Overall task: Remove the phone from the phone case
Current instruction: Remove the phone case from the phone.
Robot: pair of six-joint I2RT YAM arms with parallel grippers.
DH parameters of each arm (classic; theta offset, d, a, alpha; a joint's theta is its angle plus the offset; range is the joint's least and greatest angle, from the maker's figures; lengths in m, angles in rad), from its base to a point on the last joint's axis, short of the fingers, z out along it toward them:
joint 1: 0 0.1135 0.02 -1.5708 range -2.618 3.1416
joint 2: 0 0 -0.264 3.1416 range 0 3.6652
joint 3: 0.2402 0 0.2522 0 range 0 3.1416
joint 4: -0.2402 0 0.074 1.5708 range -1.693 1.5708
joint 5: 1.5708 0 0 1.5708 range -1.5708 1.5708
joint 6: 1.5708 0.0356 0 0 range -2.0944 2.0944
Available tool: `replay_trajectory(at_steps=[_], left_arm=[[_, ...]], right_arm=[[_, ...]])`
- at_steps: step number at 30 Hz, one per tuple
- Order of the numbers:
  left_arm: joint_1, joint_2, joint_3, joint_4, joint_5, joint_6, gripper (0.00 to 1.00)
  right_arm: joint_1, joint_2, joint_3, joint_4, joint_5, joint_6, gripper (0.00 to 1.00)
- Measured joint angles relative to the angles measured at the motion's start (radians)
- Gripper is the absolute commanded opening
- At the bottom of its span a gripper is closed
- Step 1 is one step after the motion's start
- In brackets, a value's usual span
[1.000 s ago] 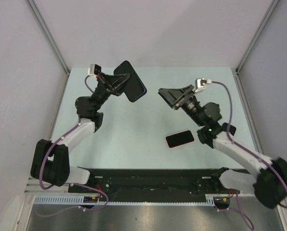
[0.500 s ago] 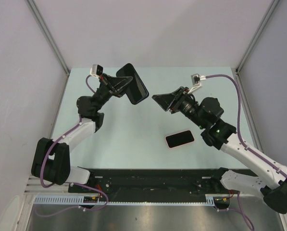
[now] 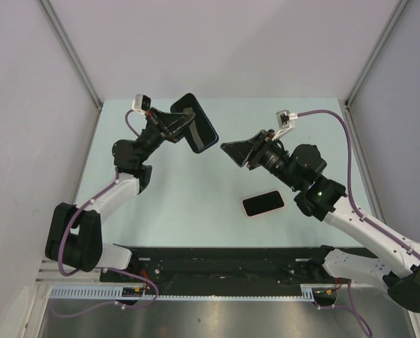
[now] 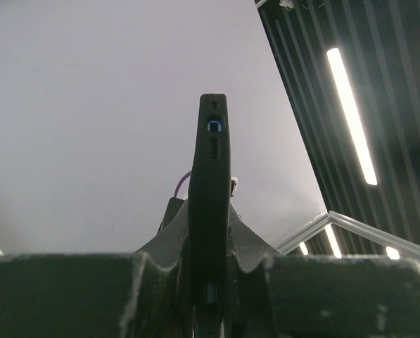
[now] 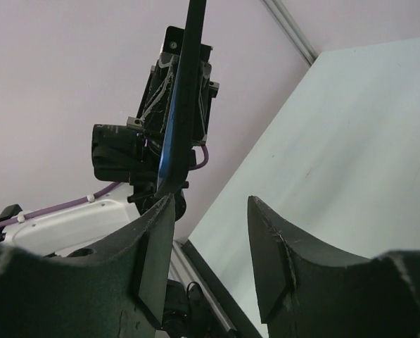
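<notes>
My left gripper (image 3: 183, 127) holds a dark phone case with a blue rim (image 3: 198, 128) up in the air above the far left of the table, shut on the middle of its long side. In the left wrist view the case (image 4: 211, 169) stands edge-on between my fingers (image 4: 252, 243); I cannot tell from here whether the phone sits inside. My right gripper (image 3: 228, 150) hangs open and empty just right of the case, not touching it. Its wrist view shows the case (image 5: 182, 105) edge-on beyond the left fingertip, with my right gripper (image 5: 210, 204) open.
A black slab with a pink rim (image 3: 263, 203) lies flat on the pale green table (image 3: 174, 197) below the right arm. Grey walls (image 3: 224, 42) close in the back and sides. A black rail (image 3: 217, 264) runs along the near edge.
The right arm has swung left and its gripper now sits close to the held case, jaws slightly wider. The left gripper tilted the case a little and kept its grip.
</notes>
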Motion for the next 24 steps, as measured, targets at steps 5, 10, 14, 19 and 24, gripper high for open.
replay_trajectory(at_steps=[5, 10, 14, 19, 24], left_arm=[[-0.002, -0.005, 0.000, -0.002, 0.000, 0.001, 0.00], [-0.008, -0.010, 0.000, -0.006, 0.000, 0.009, 0.00], [-0.011, -0.010, 0.000, -0.007, 0.000, 0.010, 0.00], [-0.015, -0.011, 0.000, -0.007, 0.000, 0.014, 0.00], [-0.015, -0.016, 0.000, -0.010, 0.000, 0.018, 0.00]], right_arm=[[0.006, 0.000, 0.006, 0.018, 0.000, 0.001, 0.50], [0.008, 0.003, 0.009, 0.045, 0.002, 0.002, 0.50], [0.008, 0.014, 0.027, 0.055, 0.005, 0.002, 0.50], [0.008, 0.034, 0.042, 0.075, 0.019, 0.002, 0.50], [0.008, 0.057, 0.043, 0.075, 0.036, 0.002, 0.50]])
